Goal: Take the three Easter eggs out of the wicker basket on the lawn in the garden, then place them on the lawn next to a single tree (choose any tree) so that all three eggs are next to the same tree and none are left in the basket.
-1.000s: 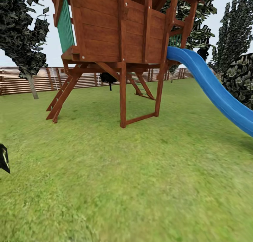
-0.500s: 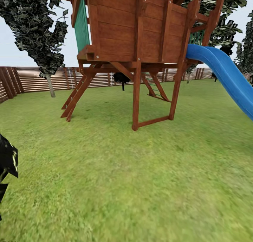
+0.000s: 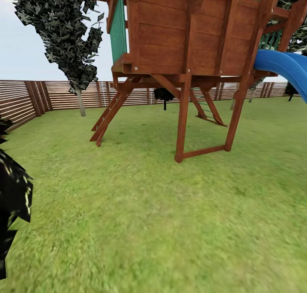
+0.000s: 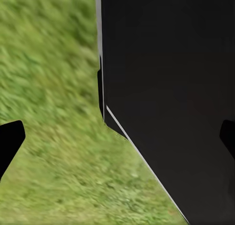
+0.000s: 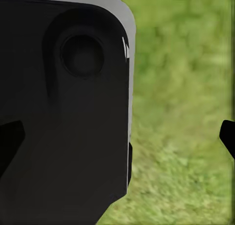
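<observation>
Lawn [image 4: 54,87] beneath open left claw [image 4: 117,137]

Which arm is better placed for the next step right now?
Neither yet. The left gripper and the right gripper both hang open over lawn beside the robot's dark body, equally idle; the next step is probably driving on past the play tower.

- Lawn [image 3: 140,225]: open ground ahead, the play tower standing on it.
- Wooden play tower [image 3: 192,41] posts block centre; blue slide [image 3: 285,67] right.
- Dark shrub [image 3: 13,199] crowds left edge.
- Slatted fence [image 3: 59,95] closes the far side.
</observation>
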